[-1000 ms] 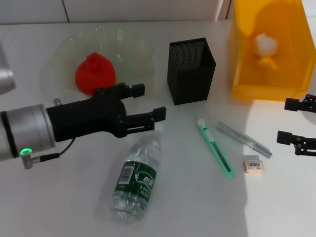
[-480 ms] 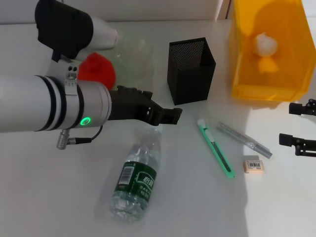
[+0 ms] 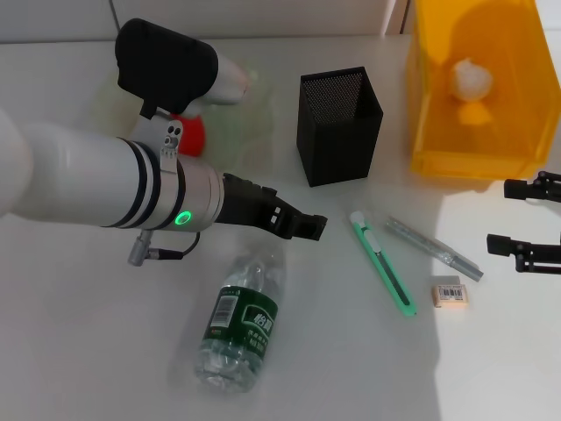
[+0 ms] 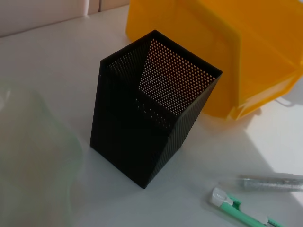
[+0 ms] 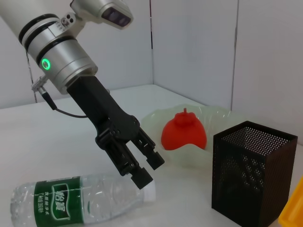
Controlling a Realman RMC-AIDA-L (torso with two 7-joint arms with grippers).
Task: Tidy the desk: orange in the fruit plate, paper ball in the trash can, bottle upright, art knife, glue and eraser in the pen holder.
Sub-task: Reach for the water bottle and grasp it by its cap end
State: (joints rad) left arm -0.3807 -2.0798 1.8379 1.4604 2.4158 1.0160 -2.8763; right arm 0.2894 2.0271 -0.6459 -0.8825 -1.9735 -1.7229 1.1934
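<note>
A clear bottle [image 3: 241, 320] with a green label lies on its side at the front; it also shows in the right wrist view [image 5: 71, 203]. My left gripper [image 3: 308, 226] hangs open just above the bottle's cap end, as the right wrist view [image 5: 149, 169] shows. The orange [image 3: 191, 133] sits in the fruit plate [image 3: 254, 88], mostly hidden by my left arm. The black mesh pen holder [image 3: 340, 123] stands mid-table. A green art knife [image 3: 383, 263], the glue [image 3: 434, 248] and the eraser [image 3: 450, 292] lie to its right front. The paper ball [image 3: 472, 79] is in the yellow trash can [image 3: 478, 140]. My right gripper [image 3: 508, 216] is open and empty at the right edge.
The left wrist view shows the pen holder [image 4: 151, 109], the trash can [image 4: 227, 47], the art knife's tip [image 4: 232, 205] and the glue [image 4: 270, 182]. White walls bound the table at the back.
My left arm has swung over the fruit plate and its gripper has moved right, to above the bottle's cap end. The right gripper has barely moved.
</note>
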